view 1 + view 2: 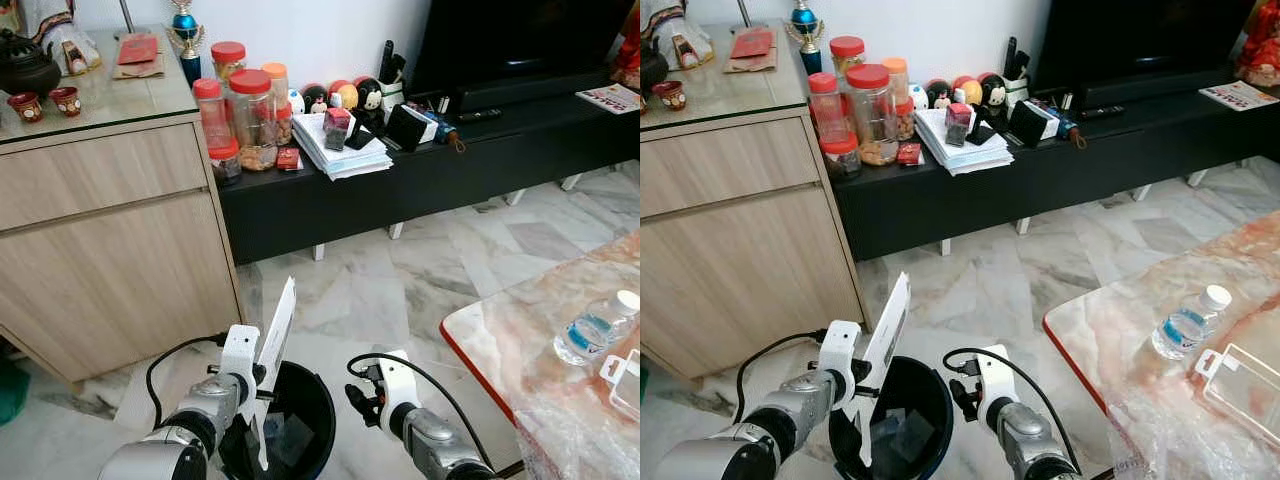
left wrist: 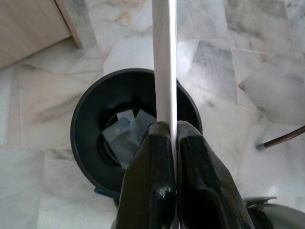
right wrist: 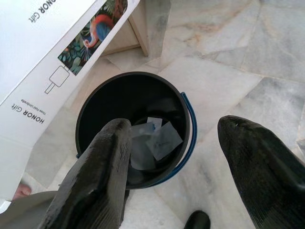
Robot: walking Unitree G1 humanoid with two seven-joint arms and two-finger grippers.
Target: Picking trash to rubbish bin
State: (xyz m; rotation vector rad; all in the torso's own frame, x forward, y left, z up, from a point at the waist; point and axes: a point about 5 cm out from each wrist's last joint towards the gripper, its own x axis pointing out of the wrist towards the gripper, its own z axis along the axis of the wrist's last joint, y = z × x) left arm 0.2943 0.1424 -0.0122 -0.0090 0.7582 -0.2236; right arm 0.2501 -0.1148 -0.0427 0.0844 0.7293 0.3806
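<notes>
A flat white "HONOR Gift" box (image 1: 277, 335) stands on edge over the black rubbish bin (image 1: 325, 410), on the marble floor in front of me. My left gripper (image 2: 164, 131) is shut on the box's side, about midway up, above the bin's near-left rim (image 2: 81, 119). The printed face of the box (image 3: 52, 71) shows in the right wrist view. My right gripper (image 3: 174, 126) hangs open just to the right of the bin (image 3: 186, 109), holding nothing. Pale scraps of paper (image 3: 155, 140) lie at the bottom of the bin.
A wooden cabinet (image 1: 110, 250) stands at the left. Beyond it, a low black TV bench (image 1: 420, 180) carries jars and papers. A marble table (image 1: 520, 340) at the right holds a water bottle (image 1: 595, 328) and a clear plastic container (image 1: 625, 380). Open floor (image 1: 400, 280) lies between them.
</notes>
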